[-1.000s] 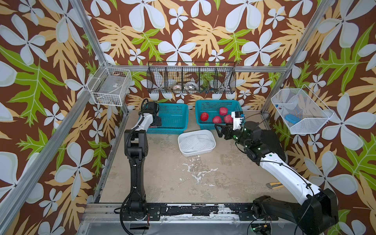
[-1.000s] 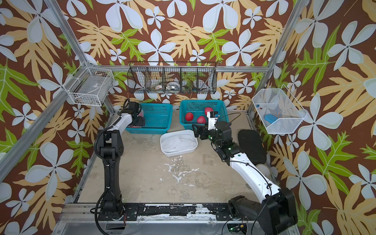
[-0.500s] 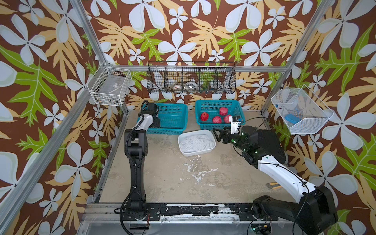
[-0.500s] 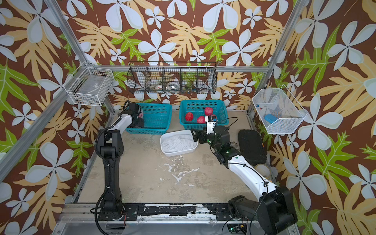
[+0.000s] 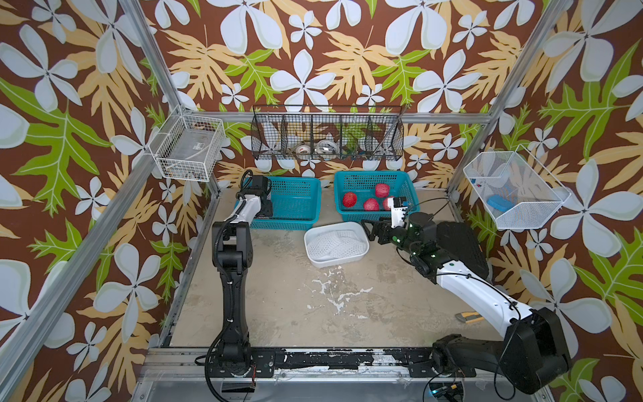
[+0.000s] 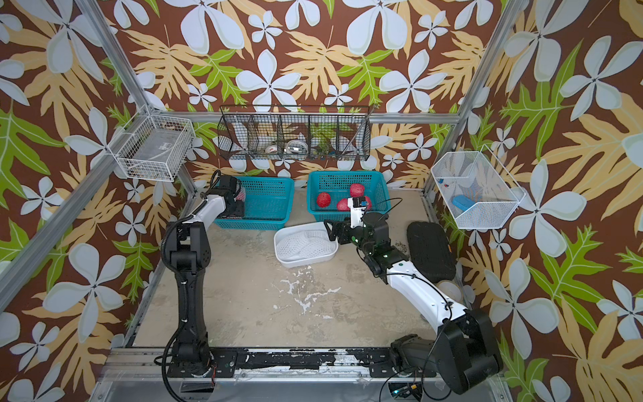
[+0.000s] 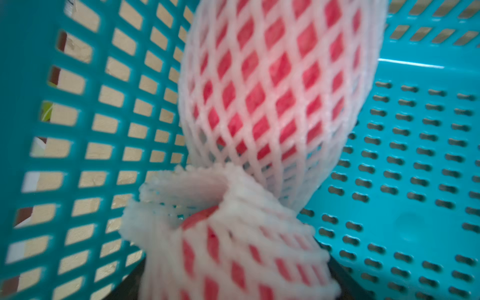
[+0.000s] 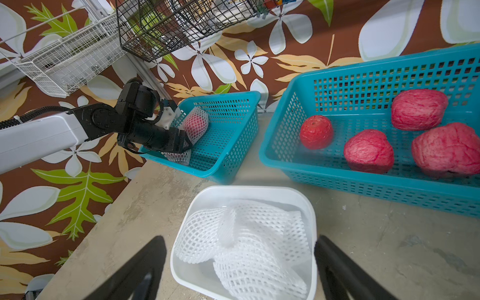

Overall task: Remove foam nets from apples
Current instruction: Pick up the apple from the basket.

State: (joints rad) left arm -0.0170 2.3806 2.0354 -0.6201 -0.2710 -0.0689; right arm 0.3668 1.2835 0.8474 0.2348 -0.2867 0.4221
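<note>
Left wrist: white foam net (image 7: 197, 184) sheathes red apple (image 7: 279, 68).

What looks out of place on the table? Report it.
White flecks lie scattered on the table in front of the white tub, like a spill; foam crumbs or chipped surface, I cannot tell. The tub sits askew.

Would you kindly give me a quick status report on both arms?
Left tool around netted apple in left basket, grip unclear. Right tool open over nets in tray. Four apples bare. Nothing blocking.
</note>
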